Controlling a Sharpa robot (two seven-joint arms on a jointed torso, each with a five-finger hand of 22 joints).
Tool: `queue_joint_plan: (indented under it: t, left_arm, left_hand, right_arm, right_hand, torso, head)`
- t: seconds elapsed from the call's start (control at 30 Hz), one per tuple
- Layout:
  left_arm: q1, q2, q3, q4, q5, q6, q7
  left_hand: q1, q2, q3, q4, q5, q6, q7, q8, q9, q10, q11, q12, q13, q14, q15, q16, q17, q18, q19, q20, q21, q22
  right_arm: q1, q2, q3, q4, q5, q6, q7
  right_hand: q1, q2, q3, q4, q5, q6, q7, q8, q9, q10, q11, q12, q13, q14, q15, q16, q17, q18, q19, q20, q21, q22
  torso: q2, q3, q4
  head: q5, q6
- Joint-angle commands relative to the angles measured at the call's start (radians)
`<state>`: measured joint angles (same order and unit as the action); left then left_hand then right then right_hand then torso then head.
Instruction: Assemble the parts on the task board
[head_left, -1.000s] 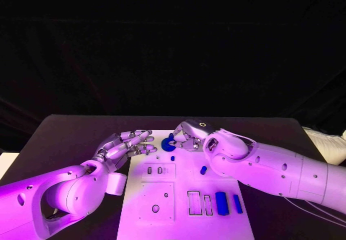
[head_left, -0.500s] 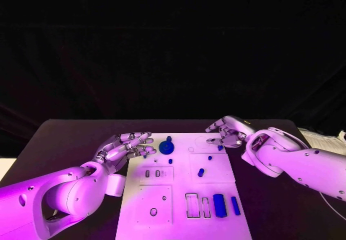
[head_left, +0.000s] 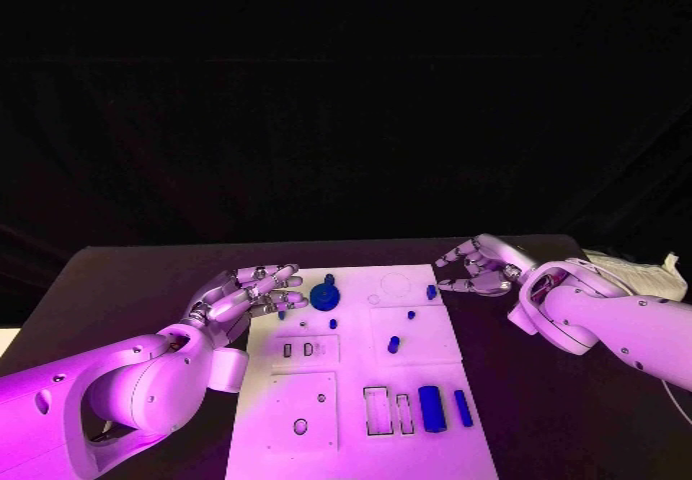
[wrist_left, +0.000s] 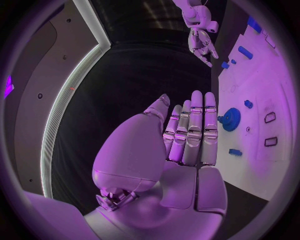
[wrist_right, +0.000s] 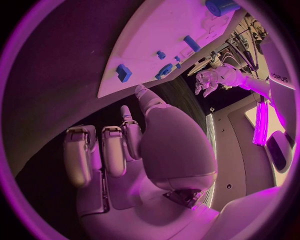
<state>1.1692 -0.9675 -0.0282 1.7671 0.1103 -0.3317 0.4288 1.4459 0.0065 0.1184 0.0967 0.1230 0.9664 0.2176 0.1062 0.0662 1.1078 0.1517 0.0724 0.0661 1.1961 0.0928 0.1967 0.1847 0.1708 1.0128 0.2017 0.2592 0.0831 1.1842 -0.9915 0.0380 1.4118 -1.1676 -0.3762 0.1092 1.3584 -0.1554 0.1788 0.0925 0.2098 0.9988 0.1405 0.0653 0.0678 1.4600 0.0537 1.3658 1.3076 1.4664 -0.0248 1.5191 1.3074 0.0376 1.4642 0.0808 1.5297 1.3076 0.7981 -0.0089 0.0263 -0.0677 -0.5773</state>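
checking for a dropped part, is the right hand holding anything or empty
Empty: the right hand hovers off the task board's right edge, fingers apart with nothing between them.

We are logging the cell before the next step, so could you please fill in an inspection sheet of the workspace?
Surface: black table, white board in the middle.
Job's things: blue gear at the board's far left; small blue parts mid-board; two blue bars near the front.
Clutter: nothing seen.
Hands: left hand open beside the gear; right hand open off the board's far right corner.
Cables: thin white cable by the right arm; wires in the background.
Surroundings: dark backdrop.
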Motion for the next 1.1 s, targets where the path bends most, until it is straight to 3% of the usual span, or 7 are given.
queue_joint_plan:
  t: [0.03,0.23,1.1]
  left_arm:
    - [0.000,0.003,0.000,-0.002,0.001,0.024,0.008]
    - [0.000,0.003,0.000,-0.006,0.001,0.023,0.008]
    - [0.000,0.006,0.000,-0.007,0.001,0.024,0.005]
  left_hand:
    - [0.005,0.001,0.001,-0.005,-0.003,0.006,0.000,0.000,0.001,0.005,0.001,-0.003,0.001,-0.002,0.001,-0.003,0.001,0.013,0.000,0.002,-0.005,-0.002]
    - [0.005,0.001,0.001,-0.005,-0.003,0.006,0.000,0.000,0.001,0.005,0.001,-0.003,0.001,-0.002,0.001,-0.003,0.001,0.013,0.000,0.002,-0.005,-0.002]
    - [0.005,0.000,0.002,-0.006,-0.003,0.007,0.000,0.000,0.001,0.006,0.001,-0.003,0.001,-0.002,0.001,-0.003,0.001,0.013,0.001,0.002,-0.005,-0.002]
  right_arm:
    - [-0.007,0.007,0.000,-0.010,0.003,0.039,0.010]
    - [-0.020,0.020,0.000,-0.032,-0.026,0.054,0.001]
    - [-0.048,0.091,0.000,-0.092,-0.070,0.060,-0.004]
  right_hand:
    - [-0.004,0.006,-0.017,-0.001,0.011,-0.004,0.004,0.000,0.001,0.059,0.002,0.059,0.187,0.100,0.007,0.034,0.238,-0.015,0.049,0.009,0.002,0.169]
    - [-0.005,0.020,-0.047,-0.009,0.017,0.003,0.006,0.001,0.002,0.099,0.006,0.174,0.248,0.104,0.013,0.052,0.263,-0.024,0.074,0.014,0.019,0.208]
    - [0.020,0.069,-0.033,-0.034,0.000,0.060,-0.002,0.013,0.007,0.111,0.000,0.205,0.263,0.104,0.009,0.052,0.263,-0.031,0.090,0.012,0.029,0.234]
  torso:
    - [0.000,-0.0003,0.0008]
    - [0.000,-0.0017,0.0002]
    - [-0.002,-0.0028,-0.0007]
  head:
    - [-0.003,-0.004]
    - [-0.002,-0.009]
    - [0.005,-0.020]
